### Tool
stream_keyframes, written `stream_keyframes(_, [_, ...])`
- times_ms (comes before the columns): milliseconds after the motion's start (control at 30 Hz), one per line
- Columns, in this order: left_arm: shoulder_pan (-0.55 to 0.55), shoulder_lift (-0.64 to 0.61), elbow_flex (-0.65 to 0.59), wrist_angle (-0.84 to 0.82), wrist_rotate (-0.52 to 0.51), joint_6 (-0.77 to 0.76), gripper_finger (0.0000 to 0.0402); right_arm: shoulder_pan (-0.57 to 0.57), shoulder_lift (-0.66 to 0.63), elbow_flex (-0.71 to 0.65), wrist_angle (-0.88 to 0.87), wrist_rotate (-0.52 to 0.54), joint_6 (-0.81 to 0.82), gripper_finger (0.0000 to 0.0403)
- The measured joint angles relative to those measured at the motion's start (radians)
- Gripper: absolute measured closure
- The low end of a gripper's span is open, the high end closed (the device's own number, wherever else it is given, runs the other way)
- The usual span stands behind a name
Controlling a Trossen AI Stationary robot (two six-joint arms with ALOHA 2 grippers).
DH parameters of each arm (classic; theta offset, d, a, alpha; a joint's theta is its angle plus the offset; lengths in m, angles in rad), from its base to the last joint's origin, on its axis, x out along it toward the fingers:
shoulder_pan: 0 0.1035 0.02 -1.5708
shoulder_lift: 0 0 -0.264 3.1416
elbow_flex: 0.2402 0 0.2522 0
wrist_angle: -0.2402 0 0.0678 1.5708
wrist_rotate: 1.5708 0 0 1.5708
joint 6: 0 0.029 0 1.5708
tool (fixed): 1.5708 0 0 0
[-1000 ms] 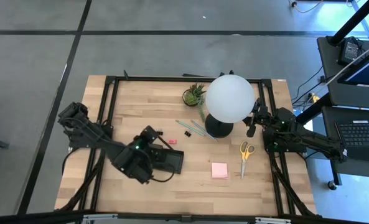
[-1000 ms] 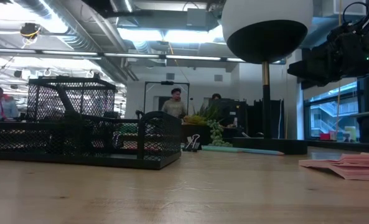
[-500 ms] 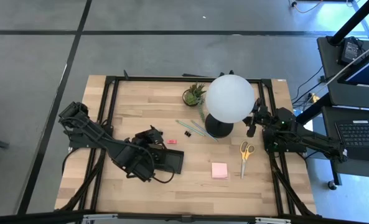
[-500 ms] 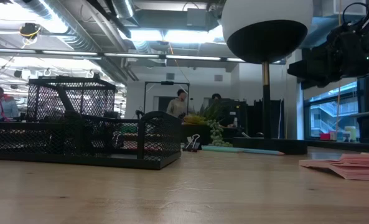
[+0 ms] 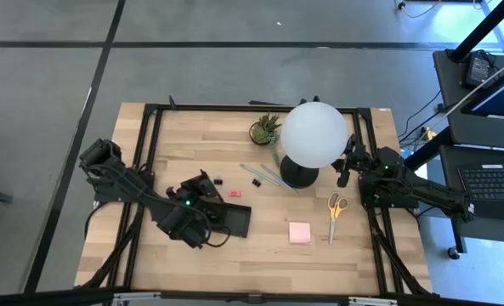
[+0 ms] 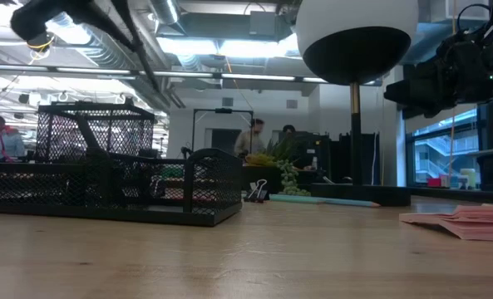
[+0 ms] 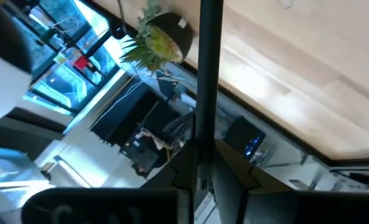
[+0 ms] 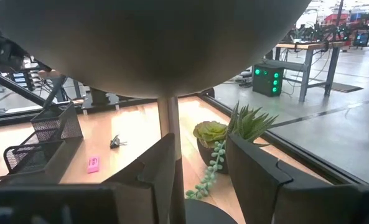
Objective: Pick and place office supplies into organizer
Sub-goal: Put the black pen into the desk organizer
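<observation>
Lettering is not legible on any item. Left gripper [image 5: 202, 183], above the organizer [image 5: 228, 219], grips a black pen [image 7: 208, 74]. Right gripper [image 5: 347, 170] waits open beside the lamp [image 5: 313, 136]; scissors [image 5: 335, 212] lie nearby.

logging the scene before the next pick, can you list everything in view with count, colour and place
organizer: one, black mesh, front left of table
eraser: one, pink, just behind the organizer
binder clips: two, black, table centre
pencils: a few, pale green, beside the lamp base
lamp: one, white globe on black base, back centre
plant: one, green, potted, left of the lamp
sticky-note pad: one, pink, front centre
scissors: one pair, yellow handles, right of the pad
left gripper: shut on a black pen, above the organizer
right gripper: open, empty, beside the lamp
</observation>
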State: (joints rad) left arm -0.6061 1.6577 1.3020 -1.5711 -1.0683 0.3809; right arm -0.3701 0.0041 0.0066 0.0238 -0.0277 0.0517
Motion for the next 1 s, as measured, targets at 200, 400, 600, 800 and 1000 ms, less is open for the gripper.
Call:
stream_keyframes(200, [-0.048, -0.050, -0.037, 0.000, 0.024, -0.070, 0.0373, 0.000, 0.000, 0.000, 0.000, 0.000, 0.000, 0.0258])
stream_keyframes(400, [-0.082, -0.073, -0.082, 0.001, 0.032, -0.080, 0.0373, 0.000, 0.000, 0.000, 0.000, 0.000, 0.025, 0.0258])
stream_keyframes(600, [-0.072, -0.073, -0.166, 0.000, 0.004, -0.137, 0.0373, 0.000, 0.000, 0.000, 0.000, 0.000, 0.039, 0.0258])
stream_keyframes(800, [-0.073, -0.073, -0.210, 0.000, 0.000, -0.175, 0.0373, 0.000, 0.000, 0.000, 0.000, 0.000, 0.044, 0.0258])
stream_keyframes(1000, [-0.073, -0.056, -0.245, 0.001, -0.038, -0.130, 0.0373, 0.000, 0.000, 0.000, 0.000, 0.000, 0.040, 0.0258])
